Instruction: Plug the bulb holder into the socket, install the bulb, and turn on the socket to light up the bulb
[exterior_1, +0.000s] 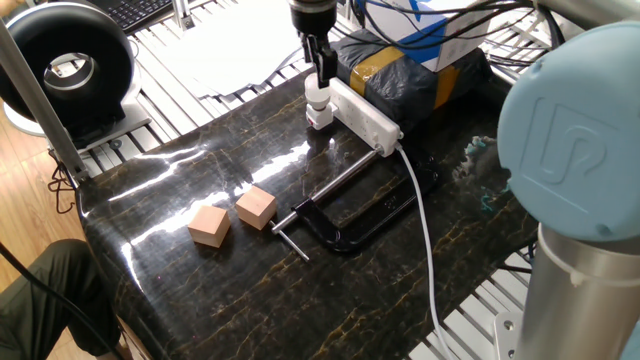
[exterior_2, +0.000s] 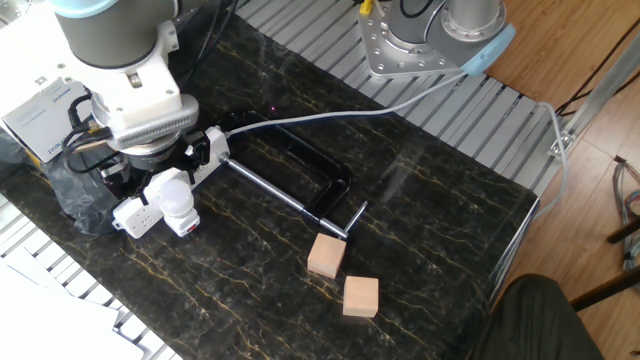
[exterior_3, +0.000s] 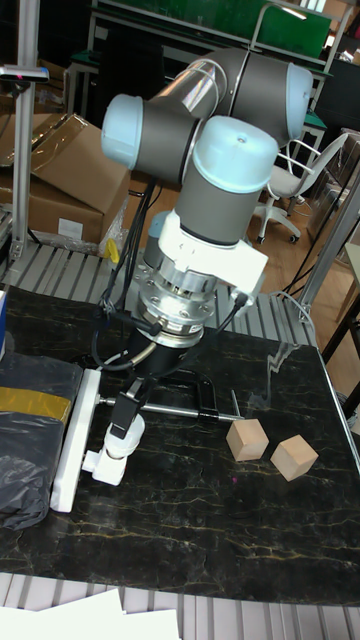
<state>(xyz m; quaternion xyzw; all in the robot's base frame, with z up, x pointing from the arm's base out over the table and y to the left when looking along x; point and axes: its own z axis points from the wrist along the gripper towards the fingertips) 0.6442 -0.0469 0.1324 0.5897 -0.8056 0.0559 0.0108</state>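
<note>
We see bulb (exterior_1: 317, 99) upright in bulb holder (exterior_1: 320, 118) at socket (exterior_1: 362, 112) end; fingers (exterior_1: 321, 72) directly above, wide open.

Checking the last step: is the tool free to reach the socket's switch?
Hard to say. The tool hangs just above the bulb at one end of the socket, whose top looks unobstructed, but no switch shows clearly.

The arm reaches down with its wrist bent steeply, the gripper (exterior_1: 319, 78) pointing almost straight downward. Its dark fingers (exterior_3: 123, 411) stand wide apart; they clamp nothing.
</note>
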